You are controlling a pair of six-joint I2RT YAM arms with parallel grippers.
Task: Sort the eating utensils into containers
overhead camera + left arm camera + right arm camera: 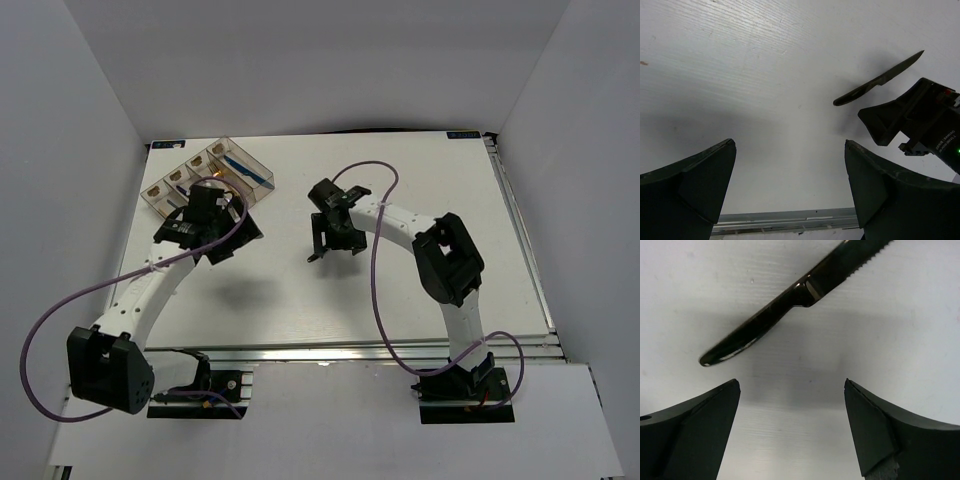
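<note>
Step, by my read: black knife [790,297] pick-up. Knife lies flat on table [900,340], mid-table, well apart from organiser tray [258,162] and just ahead of right gripper [792,385] — jaws spread, nothing between. Left gripper [790,145] spread too, empty, near tray. Next: lower, close across handle, carry to knife compartment. Tray: blue knife [238,164] in outermost compartment — rest partly hidden by arm.

No txt legible. Tiny white print on right arm's black housing [942,142], just right of left gripper [790,145]: too small to read. Tan labels [176,178] at end of organiser tray [252,160], beside same gripper: also unreadable.
</note>
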